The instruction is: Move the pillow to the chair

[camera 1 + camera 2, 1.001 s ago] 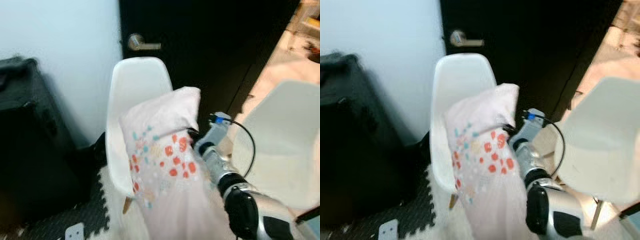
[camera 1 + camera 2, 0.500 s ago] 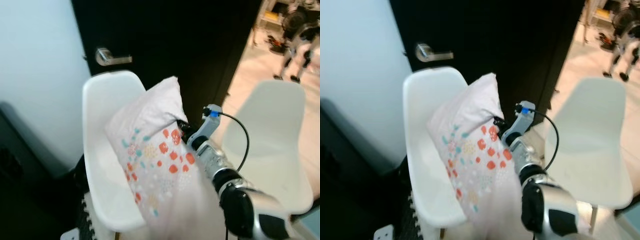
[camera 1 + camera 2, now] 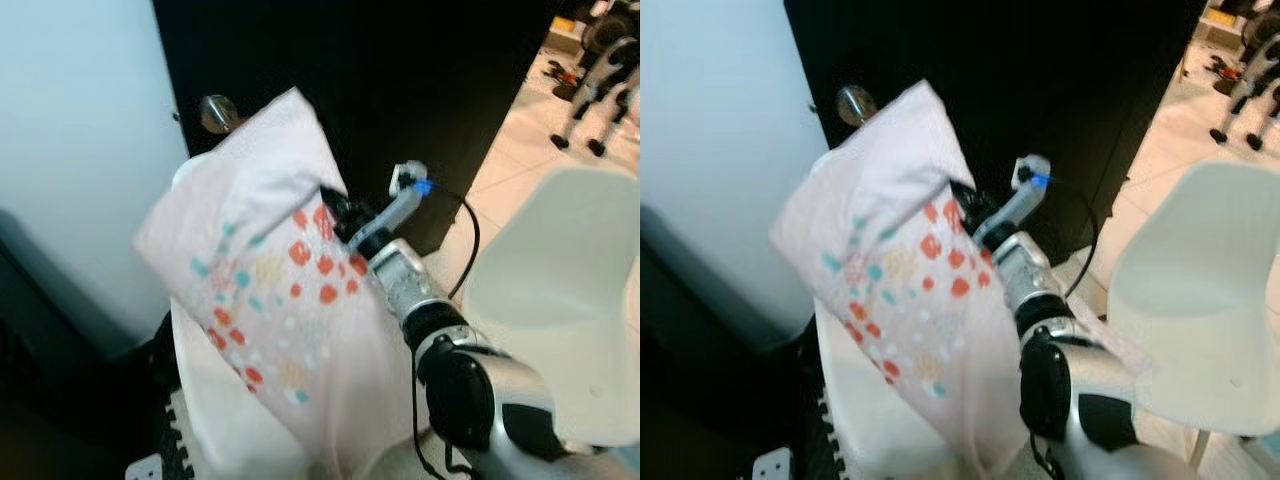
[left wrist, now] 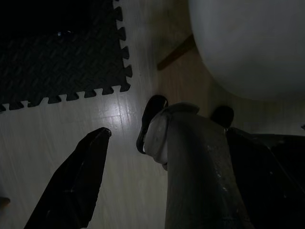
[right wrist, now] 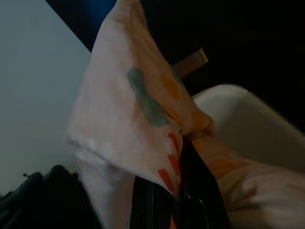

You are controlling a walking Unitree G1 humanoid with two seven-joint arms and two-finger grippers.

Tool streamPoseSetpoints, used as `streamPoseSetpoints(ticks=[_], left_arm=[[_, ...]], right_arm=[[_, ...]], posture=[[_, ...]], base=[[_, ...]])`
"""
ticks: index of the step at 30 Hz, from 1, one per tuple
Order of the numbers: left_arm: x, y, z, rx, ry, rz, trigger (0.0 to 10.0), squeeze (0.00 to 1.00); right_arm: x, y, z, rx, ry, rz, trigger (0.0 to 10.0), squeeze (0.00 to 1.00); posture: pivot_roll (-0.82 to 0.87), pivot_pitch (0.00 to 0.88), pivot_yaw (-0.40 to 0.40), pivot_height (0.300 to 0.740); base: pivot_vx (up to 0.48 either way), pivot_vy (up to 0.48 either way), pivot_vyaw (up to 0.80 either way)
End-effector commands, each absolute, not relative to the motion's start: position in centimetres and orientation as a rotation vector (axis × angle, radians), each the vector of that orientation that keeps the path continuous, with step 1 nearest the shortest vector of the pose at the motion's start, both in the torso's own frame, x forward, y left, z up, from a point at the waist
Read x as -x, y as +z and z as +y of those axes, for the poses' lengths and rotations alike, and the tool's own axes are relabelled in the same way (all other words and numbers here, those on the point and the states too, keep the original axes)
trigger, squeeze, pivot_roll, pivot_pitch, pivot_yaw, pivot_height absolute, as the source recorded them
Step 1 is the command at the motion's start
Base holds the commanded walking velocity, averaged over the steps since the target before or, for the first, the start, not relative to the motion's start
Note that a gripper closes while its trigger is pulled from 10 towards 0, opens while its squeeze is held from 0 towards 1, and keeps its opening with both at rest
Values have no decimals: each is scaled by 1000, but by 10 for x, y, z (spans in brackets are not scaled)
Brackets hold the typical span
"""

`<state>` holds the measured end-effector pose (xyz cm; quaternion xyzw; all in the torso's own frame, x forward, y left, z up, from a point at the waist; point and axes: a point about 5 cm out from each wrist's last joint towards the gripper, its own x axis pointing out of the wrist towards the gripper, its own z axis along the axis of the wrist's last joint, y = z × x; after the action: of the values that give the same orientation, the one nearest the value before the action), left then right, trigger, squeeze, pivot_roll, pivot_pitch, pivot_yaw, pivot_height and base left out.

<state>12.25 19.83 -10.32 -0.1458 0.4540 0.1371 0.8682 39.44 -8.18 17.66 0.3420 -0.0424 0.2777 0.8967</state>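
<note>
**Operator:** Where is the pillow?

**Observer:** You have it up in the air. The pillow, pale pink with red, teal and cream dots, fills the middle left of the head views, tilted, its top corner reaching the upper centre of the frame. It hangs over the white chair, whose seat shows at the lower left under the pillow's bottom edge. I cannot tell whether the cloth touches the seat.

**Operator:** And my right gripper?

**Observer:** Your right gripper sits at the centre of the frame, its black fingers pinched together on the pillow's right edge. In the right wrist view the fingers bite into a fold of the cloth, with the chair's white rim behind them.

**Operator:** The left one?

**Observer:** Your left gripper hangs low over pale floor, its fingers spread apart with nothing between them. A dark foam mat with a toothed edge lies in the upper left of that view, and a white chair shell sits in the upper right.

**Operator:** What else is around?

**Observer:** A black door stands behind the pillow, its metal handle showing just left of the pillow's top. A second white chair stands at the right of the frame, apart from the pillow.
</note>
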Motion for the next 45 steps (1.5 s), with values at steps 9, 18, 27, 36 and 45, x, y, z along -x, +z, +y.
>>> streamPoseSetpoints(ticks=[9, 18, 27, 36, 45], left_arm=[[-110, -108, 195, 308, 293, 1003, 10000, 0], [-105, -109, 195, 307, 285, 1013, 10000, 0], [-100, -110, 196, 313, 306, 1015, 10000, 0], [-88, -113, 194, 320, 308, 1037, 10000, 0], [-84, -113, 195, 314, 308, 1043, 10000, 0]], right_arm=[[-401, 200, -92, -1074, 618, -180, 10000, 0], [-404, 246, -79, -1113, 778, -309, 10000, 0], [-411, 227, -90, -954, 559, -179, 10000, 0], [-381, 111, -101, -258, 291, 268, 10000, 0], [-370, 90, -92, -141, 319, 332, 10000, 0]], posture=[[47, 13, -70, 740], [66, 30, -62, 740], [75, 44, -68, 740], [68, 87, -64, 740], [67, 98, -60, 740]], base=[[0, 0, 0], [0, 0, 0], [0, 0, 0], [0, 0, 0], [0, 0, 0]])
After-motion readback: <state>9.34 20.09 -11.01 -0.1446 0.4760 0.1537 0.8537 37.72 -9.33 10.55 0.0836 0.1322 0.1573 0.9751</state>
